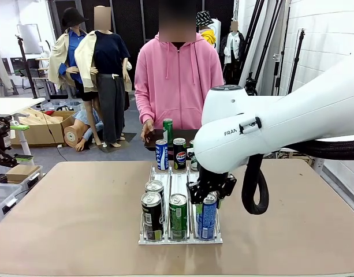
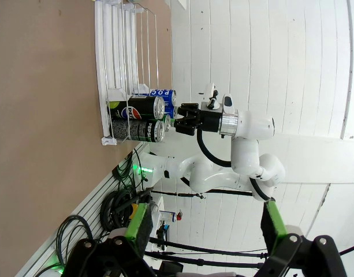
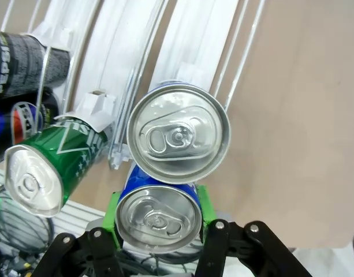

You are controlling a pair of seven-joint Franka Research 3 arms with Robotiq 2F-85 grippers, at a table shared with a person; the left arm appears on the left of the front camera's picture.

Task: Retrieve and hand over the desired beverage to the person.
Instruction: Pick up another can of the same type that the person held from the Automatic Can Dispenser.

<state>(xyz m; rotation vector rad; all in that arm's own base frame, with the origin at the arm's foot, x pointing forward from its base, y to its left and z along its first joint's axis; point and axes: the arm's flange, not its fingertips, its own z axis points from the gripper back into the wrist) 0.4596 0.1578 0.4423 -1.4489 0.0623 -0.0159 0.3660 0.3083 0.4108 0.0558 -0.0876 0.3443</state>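
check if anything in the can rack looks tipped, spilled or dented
Nothing stands out. The cans in the rack stand upright in their lanes, with no spill on the table and no dents that I can see. The right gripper is shut on the front blue can, which sits level.

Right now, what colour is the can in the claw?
Blue, with a silver top; the can shows best in the right wrist view.

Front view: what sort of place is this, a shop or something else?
Probably a robotics lab, not a shop: a white robot arm works over a can rack on a plain table, with cardboard boxes behind.
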